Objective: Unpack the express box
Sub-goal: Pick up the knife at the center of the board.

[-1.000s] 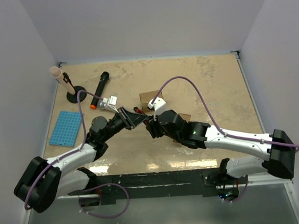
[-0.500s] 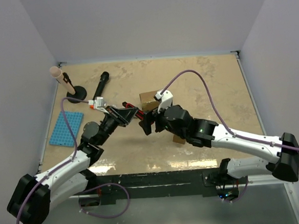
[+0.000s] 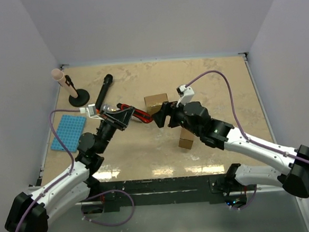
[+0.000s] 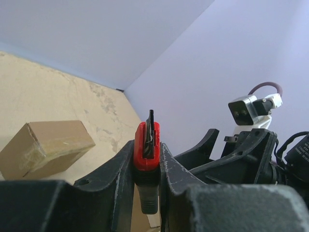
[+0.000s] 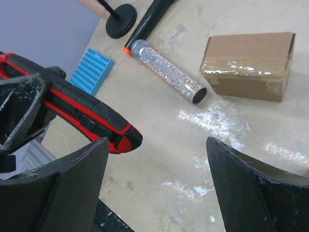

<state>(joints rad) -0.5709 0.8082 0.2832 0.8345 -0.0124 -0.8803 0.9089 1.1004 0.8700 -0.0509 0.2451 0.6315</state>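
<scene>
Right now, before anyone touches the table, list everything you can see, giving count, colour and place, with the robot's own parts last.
brown cardboard box sealed with clear tape: 1, brown, middle of the table
smaller brown cardboard box: 1, brown, near side, by the right arm
red-and-black utility knife: 1, red and black, in the left claw
silver glitter tube: 1, silver, left of the taped box
black stick with an orange end: 1, black, far left
pink peg on a black round stand: 1, pink and black, far left corner
blue studded plate: 1, blue, left edge
left claw: 1, black, shut on the knife
right claw: 1, black, open, empty
</scene>
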